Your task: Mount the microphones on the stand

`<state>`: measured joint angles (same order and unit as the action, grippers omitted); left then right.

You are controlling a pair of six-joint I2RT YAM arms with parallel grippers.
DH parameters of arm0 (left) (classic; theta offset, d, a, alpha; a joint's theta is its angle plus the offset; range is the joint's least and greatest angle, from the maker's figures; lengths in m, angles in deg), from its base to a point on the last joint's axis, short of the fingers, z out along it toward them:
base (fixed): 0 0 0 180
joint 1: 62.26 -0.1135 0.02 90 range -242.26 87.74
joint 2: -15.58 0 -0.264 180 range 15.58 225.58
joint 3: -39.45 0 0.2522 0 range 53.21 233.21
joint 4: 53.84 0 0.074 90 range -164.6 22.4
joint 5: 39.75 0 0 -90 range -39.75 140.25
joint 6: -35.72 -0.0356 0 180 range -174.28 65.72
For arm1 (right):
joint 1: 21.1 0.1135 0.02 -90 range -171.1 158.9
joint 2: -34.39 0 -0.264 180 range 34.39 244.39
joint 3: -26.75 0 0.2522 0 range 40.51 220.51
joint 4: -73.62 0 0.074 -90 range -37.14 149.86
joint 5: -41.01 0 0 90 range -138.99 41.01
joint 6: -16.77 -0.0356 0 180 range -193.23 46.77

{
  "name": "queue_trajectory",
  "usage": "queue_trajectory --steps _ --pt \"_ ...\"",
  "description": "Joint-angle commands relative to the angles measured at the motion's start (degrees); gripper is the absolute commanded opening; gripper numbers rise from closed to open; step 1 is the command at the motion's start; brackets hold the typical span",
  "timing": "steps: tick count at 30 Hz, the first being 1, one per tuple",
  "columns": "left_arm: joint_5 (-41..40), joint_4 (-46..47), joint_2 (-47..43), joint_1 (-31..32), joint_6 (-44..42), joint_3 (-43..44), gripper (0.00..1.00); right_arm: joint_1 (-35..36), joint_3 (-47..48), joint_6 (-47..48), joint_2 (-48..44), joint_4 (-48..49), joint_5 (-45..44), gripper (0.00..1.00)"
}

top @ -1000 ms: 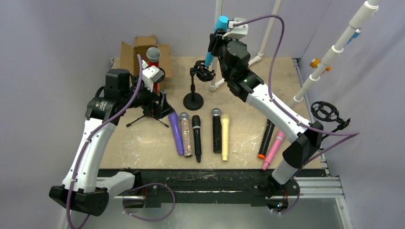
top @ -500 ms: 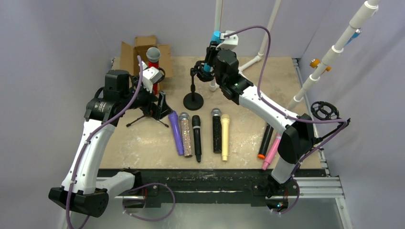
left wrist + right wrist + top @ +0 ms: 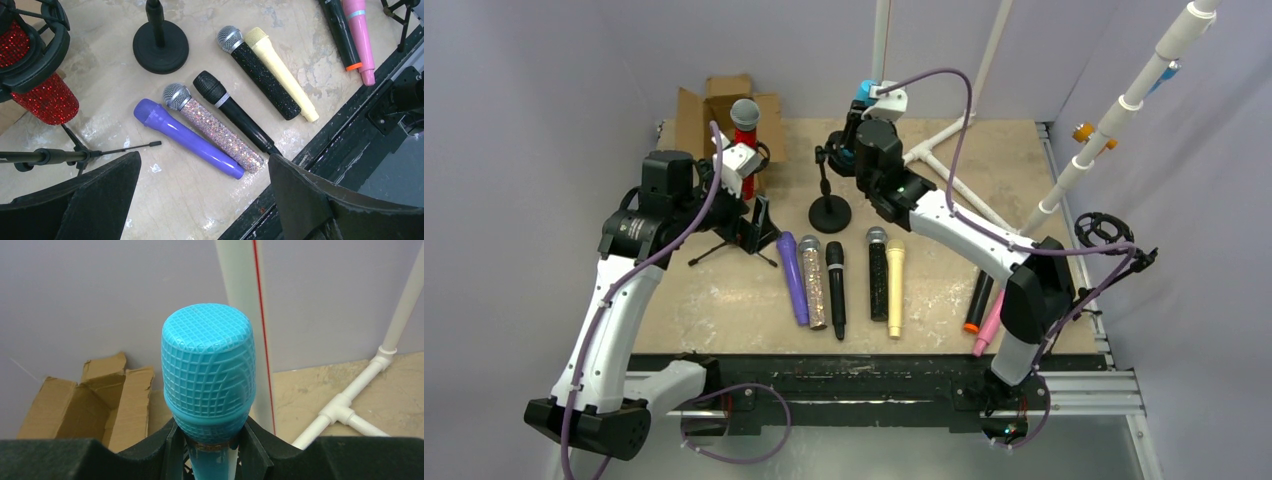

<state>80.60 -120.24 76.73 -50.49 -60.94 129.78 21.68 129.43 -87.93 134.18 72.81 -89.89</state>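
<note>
So the right end effector [image 3: 212, 440] is clamped on the light blue microphone [image 3: 207, 375], fingers pinching the barrel just under the head, mic upright with the head on top. My read is that this thing is light and totally stiff. The head looks like moulded plastic rather than real mesh, and the barrel is smooth, so it could twist or slide in the grip if it snags on anything. Grabbing high on the barrel makes sense to me, since it leaves the tail end free to drop into a ring. The right arm is stretched from its base at the near right corner across to the far middle of the surface [image 3: 724, 290], wrist parked over the round-base stand [image 3: 829, 210]. I can't tell whether the tail has entered the stand's mount, because the arm covers it. That stand looks skinny, so I'd guess a sideways shove would rock it. The left arm is folded up on its side, left end effector [image 3: 200, 200] spread wide and holding nothing, looking down at the purple microphone [image 3: 187, 138] and silver glitter microphone [image 3: 215, 129] lying flat. The red glitter microphone [image 3: 45, 97] sits in a mount just beside it.
</note>
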Motion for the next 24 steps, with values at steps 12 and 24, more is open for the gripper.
queue_trajectory --steps 12,24 --pt "-2.5 -0.5 -2.9 0.4 -1.8 -2.0 1.00 6.6 20.9 -7.0 11.6 -17.4 -27.2 0.00" --pt "-2.6 -0.6 -3.3 0.4 -1.8 -3.1 1.00 6.7 10.2 -9.4 6.3 -15.4 -25.7 0.37"
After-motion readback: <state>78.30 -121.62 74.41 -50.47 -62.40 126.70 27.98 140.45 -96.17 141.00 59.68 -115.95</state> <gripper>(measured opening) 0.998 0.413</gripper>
